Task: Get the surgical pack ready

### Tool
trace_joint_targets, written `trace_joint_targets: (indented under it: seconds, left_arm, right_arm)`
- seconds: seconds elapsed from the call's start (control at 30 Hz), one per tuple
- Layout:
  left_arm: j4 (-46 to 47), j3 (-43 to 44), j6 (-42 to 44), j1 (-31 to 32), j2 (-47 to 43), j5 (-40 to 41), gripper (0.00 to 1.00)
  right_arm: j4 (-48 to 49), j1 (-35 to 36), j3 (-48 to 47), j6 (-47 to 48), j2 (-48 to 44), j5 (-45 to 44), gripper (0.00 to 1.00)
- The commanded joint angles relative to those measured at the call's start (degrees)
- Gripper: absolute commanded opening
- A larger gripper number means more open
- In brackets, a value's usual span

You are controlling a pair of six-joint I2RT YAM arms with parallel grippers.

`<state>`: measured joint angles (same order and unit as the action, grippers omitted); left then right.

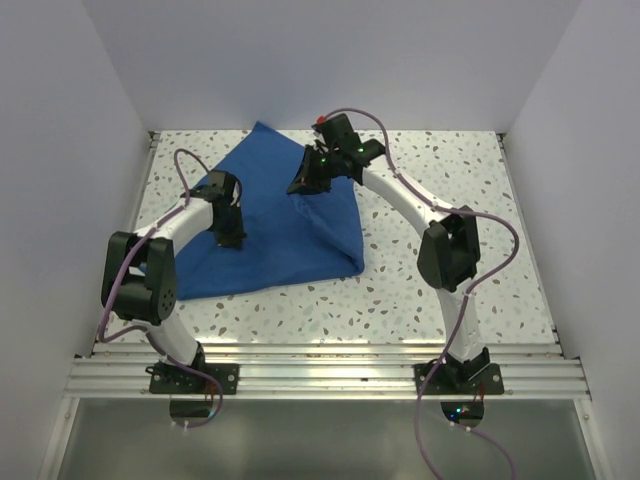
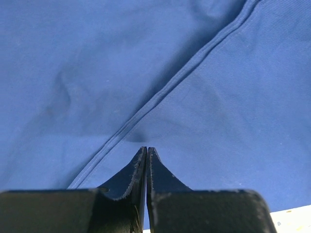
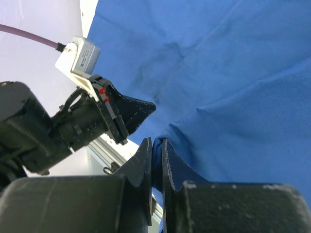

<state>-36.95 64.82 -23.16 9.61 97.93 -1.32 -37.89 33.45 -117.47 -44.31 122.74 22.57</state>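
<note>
The large royal-blue cloth drape (image 1: 290, 250) lies on the left and middle of the white speckled desk (image 1: 470, 290), gathered into a rough triangle. Its far corner is close to the back edge and its left side is near the desk's left border. No tray, instruments, gauze or packet show in any view; whether they sit under the cloth cannot be told. The step in hand looks like folding or wrapping the drape. On the right arm (image 1: 400, 195), the right jaws are closed on a pinched ridge of blue cloth and hold it raised over the drape's far right part. On the left arm (image 1: 185, 215), the left jaws are pressed together just above the cloth beside a stitched hem (image 2: 184, 77). Whether they hold a layer of it cannot be told. The next move probably calls for carrying the raised fold across without dragging the whole drape, with the left side anchoring it. Open room lies to the right, where the desk is bare. The white walls (image 1: 60, 150) hem in the left and back, and the aluminium rail (image 1: 320, 372) bounds the near edge.
</note>
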Motion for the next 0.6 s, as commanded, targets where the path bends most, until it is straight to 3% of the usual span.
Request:
trace_joint_targets:
  seconds: [0.0, 0.3, 0.57]
  left_arm:
    - [-0.23, 1.28, -1.01, -0.29, -3.09, 2.81, 0.06]
    - [-6.11, 1.28, -2.24, -0.99, -5.21, 11.42, 0.07]
    - [-2.44, -3.99, -2.95, -1.96, -2.49, 12.13, 0.02]
  right_arm:
    - [4.31, 2.14, -4.87, -2.70, 1.36, 1.95, 0.00]
    - [3.96, 4.86, -10.93, -3.67, 7.77, 2.66, 0.00]
    - [5.63, 7.59, -14.80, -4.64, 11.29, 3.89, 0.00]
